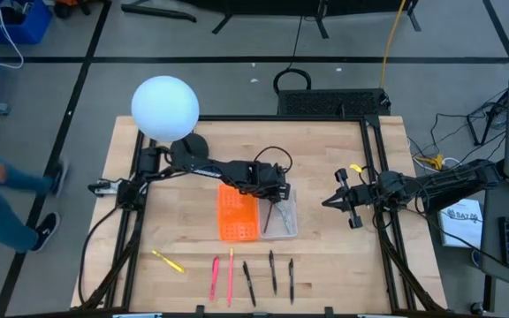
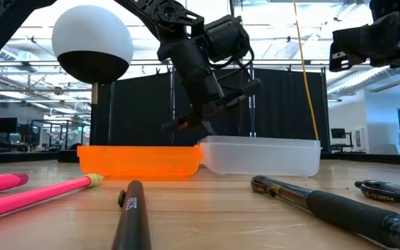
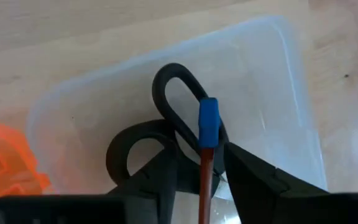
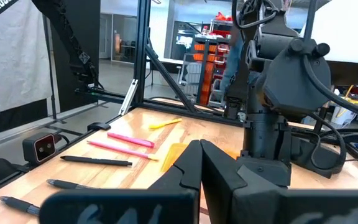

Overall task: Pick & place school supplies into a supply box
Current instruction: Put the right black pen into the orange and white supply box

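A thin red pen with a blue cap was between the open fingers of the left gripper, lying in the clear half of the supply box at frame centre, where black-handled scissors already lay. The pen was judged light, stiff and slick, best taken mid-shaft; the remaining pens lay along the lower table edge. The right gripper waited at centre right, fingers pressed together.
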Available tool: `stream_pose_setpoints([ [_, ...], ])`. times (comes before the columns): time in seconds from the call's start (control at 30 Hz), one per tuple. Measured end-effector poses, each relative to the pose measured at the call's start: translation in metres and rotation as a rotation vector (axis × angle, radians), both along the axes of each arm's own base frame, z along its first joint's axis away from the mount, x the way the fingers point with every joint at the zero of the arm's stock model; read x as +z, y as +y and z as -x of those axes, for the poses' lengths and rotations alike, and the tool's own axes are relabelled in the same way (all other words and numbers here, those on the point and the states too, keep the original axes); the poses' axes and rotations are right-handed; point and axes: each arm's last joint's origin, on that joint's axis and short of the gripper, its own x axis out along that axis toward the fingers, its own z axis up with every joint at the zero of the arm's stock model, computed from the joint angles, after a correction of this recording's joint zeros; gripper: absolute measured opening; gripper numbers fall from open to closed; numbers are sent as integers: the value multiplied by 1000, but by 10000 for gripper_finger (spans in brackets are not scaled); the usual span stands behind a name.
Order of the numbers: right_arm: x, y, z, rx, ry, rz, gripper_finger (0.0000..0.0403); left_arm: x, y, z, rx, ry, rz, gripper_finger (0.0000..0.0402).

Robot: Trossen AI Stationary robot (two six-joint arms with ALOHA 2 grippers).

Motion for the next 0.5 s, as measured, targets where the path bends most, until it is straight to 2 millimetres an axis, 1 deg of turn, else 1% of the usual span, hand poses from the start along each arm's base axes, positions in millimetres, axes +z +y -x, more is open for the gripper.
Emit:
stream_pose_setpoints([
  [0.1,0,0,0,1,3,-13,0,1,-2,0,-27,-4,1,152],
  [0.17,0,0,0,1,3,-14,0,8,-3,1,-47,-15,3,158],
  [0.27,0,0,0,1,4,-14,0,29,-3,4,-69,-67,-17,163],
  [0.37,0,0,0,1,4,-14,0,60,-3,12,-122,-130,-73,165],
  [0.4,0,0,0,1,4,-14,0,74,-2,18,-135,-149,-100,165],
  [0.47,0,0,0,1,4,-15,0,103,-2,35,-142,-151,-180,161],
  [0.5,0,0,0,1,5,-19,0,120,-4,46,-140,-157,-233,156],
])
